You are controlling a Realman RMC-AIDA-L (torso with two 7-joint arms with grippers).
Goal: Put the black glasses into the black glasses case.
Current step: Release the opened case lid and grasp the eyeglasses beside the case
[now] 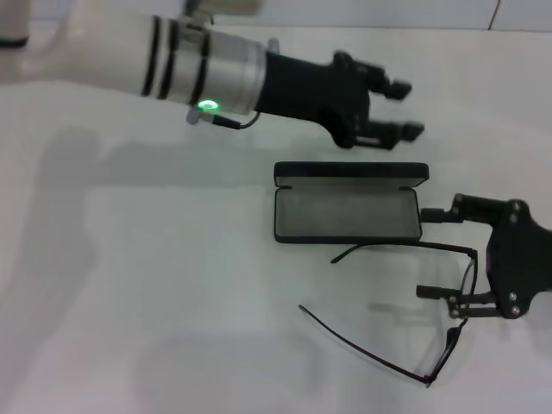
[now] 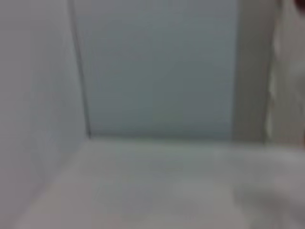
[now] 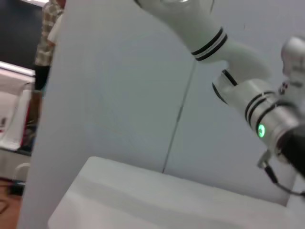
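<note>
The black glasses case (image 1: 347, 213) lies open at the table's middle, grey lining up and its lid standing along the far side. The black glasses (image 1: 470, 278) lie just in front of it, to its right, with both temple arms spread out toward the left. My right gripper (image 1: 426, 253) reaches in from the right edge and is open. One finger is beside the case's right end and the other crosses the glasses' front frame. My left gripper (image 1: 412, 109) hovers open beyond the case's far right corner. Neither wrist view shows the glasses or the case.
The white table (image 1: 155, 285) stretches out bare to the left of the case. White walls stand behind it. The right wrist view shows the left arm (image 3: 261, 130) with its green light and a wall corner.
</note>
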